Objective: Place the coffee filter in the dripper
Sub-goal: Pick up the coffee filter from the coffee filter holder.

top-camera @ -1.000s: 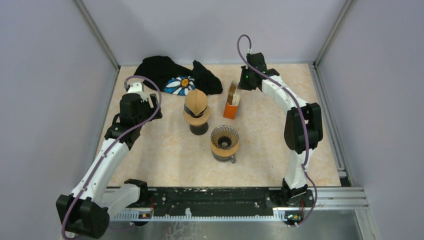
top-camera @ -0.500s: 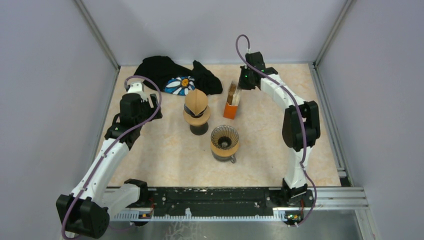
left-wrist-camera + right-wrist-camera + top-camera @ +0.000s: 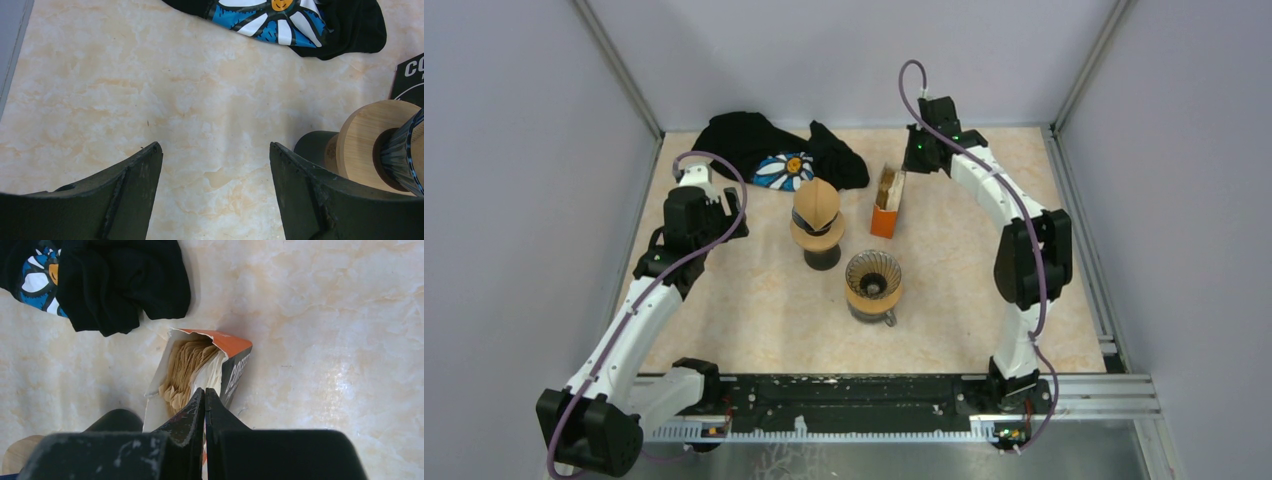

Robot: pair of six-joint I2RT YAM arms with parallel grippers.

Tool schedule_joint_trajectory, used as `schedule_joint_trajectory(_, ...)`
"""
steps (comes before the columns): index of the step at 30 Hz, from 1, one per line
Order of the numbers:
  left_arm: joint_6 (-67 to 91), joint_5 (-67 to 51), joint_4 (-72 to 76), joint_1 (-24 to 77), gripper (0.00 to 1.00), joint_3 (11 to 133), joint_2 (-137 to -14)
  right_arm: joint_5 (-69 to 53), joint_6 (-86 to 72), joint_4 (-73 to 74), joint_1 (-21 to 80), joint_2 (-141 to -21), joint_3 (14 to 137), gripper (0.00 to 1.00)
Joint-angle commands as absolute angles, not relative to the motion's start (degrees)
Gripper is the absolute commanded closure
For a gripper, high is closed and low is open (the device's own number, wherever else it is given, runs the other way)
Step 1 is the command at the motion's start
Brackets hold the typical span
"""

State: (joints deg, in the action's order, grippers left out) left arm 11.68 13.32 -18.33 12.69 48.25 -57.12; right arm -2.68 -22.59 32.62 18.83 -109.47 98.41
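Note:
The orange filter box [image 3: 887, 203] stands open at the back middle, with brown paper filters [image 3: 187, 370] packed inside it. My right gripper [image 3: 205, 390] hangs just above the box's open top, jaws pressed together; no filter shows between them. From above it [image 3: 912, 165] sits at the box's far right corner. The dripper [image 3: 873, 283], a ribbed cone with a wooden collar, stands on a glass mug nearer the front. Over bare table at the left, my left gripper [image 3: 216, 146] is open and holds nothing.
A wooden-collared stand with a tan domed top [image 3: 817, 225] stands on a black base left of the box, also at the right edge of the left wrist view [image 3: 370, 145]. A black cloth with a daisy print [image 3: 769, 155] lies at the back left. Walls enclose the table.
The right gripper finished closing and rose slightly, still over the top of the filter box. The left arm has not moved.

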Motion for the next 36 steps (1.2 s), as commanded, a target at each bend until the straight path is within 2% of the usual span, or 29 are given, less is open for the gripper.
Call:
schedule_joint_trajectory(1, 10.8, 12.5, -16.8, 12.3, 0.16, 47.5, -56.8, -1.6, -21.2, 32.4, 20.0, -106.1, 101.6, 1.00)
schedule_joint_trajectory(8, 10.8, 12.5, -16.8, 12.2, 0.16, 47.5, -56.9, -1.8, -20.9, 32.5, 21.2, -107.6, 101.8, 0.90)
schedule_joint_trajectory(16, 10.8, 12.6, -16.8, 12.3, 0.16, 47.5, -56.9, 2.2, -20.4, 33.1, 22.8, -109.0, 104.2, 0.74)
schedule_joint_trajectory(24, 10.8, 12.6, -16.8, 12.2, 0.16, 47.5, -56.9, 8.6, -19.7, 35.5, 24.1, -112.7, 107.7, 0.71)
schedule_joint_trajectory(36, 10.8, 12.5, -16.8, 12.2, 0.16, 47.5, -56.9, 9.4, -18.4, 36.5, 25.1, -116.6, 110.8, 0.71)
